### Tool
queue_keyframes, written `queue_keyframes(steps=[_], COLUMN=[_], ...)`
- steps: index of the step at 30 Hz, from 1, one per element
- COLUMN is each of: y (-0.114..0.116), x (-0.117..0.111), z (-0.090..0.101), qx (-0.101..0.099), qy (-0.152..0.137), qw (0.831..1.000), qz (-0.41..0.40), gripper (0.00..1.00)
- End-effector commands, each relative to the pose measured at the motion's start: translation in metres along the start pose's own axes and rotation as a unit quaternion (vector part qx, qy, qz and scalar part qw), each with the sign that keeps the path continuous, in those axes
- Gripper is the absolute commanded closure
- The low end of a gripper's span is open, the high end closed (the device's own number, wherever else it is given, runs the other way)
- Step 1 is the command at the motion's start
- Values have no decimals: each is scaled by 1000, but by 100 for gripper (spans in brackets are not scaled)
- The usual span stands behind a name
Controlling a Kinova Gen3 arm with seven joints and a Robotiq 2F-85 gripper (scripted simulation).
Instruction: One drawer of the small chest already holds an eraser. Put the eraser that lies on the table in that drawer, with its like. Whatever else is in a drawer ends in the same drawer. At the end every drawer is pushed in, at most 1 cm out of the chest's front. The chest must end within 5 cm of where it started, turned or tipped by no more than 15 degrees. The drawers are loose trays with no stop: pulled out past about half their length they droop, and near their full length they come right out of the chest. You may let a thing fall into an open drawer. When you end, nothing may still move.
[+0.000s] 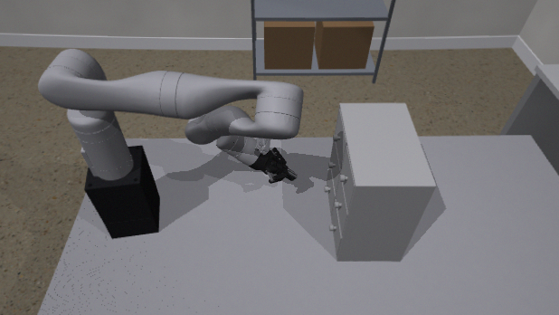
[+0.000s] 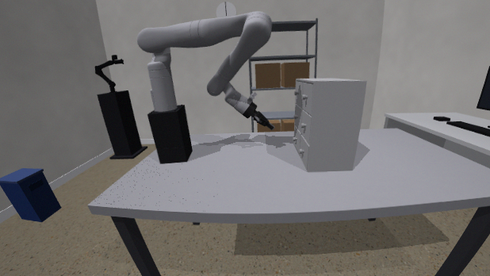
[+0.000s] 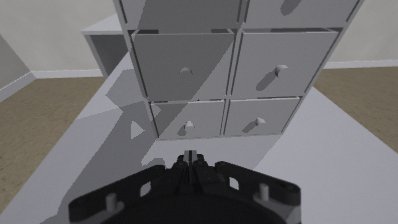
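Note:
The small white chest (image 1: 389,145) (image 2: 337,127) (image 3: 237,62) stands upright on the table, its knobbed drawer fronts facing the arm. It has three rows of two drawers. All the drawers that show look pushed in, flush or nearly flush with the front. In the wrist view the lower left drawer (image 3: 205,112) and the lower right drawer (image 3: 277,112) each show a round knob. My gripper (image 1: 294,175) (image 2: 272,127) (image 3: 190,158) is shut and empty, pointing down toward the chest, a short way in front of it and above the table. No eraser shows in any view; the drawers' insides are hidden.
The white table (image 1: 253,272) (image 2: 238,190) carries the arm's black pedestal (image 1: 127,204) (image 2: 170,136) on the left. A shelf with brown boxes (image 1: 289,45) (image 2: 267,75) stands behind the table. A second desk (image 2: 436,135) is at the right, a blue bin (image 2: 29,194) on the floor at the left.

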State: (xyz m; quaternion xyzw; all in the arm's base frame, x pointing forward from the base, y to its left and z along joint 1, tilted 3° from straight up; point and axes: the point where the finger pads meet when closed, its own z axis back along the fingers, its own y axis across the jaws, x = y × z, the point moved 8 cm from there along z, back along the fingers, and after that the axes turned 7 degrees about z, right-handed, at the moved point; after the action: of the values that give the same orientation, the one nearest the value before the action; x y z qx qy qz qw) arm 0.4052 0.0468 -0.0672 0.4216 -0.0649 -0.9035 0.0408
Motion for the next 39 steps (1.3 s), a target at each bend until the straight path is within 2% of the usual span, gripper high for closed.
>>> queue_keyframes(steps=[1, 5, 21, 35, 39], y=[-1, -1, 0, 1, 1], x=[-4, -7, -8, -17, -21], z=[7, 16, 18, 29, 35], qx=[-4, -4, -5, -10, -12], qy=[1, 1, -6, -46, -66], qw=[1000, 1000, 1000, 999, 998], qz=[2, 2, 2, 2, 3], gripper=[100, 100, 100, 100, 100])
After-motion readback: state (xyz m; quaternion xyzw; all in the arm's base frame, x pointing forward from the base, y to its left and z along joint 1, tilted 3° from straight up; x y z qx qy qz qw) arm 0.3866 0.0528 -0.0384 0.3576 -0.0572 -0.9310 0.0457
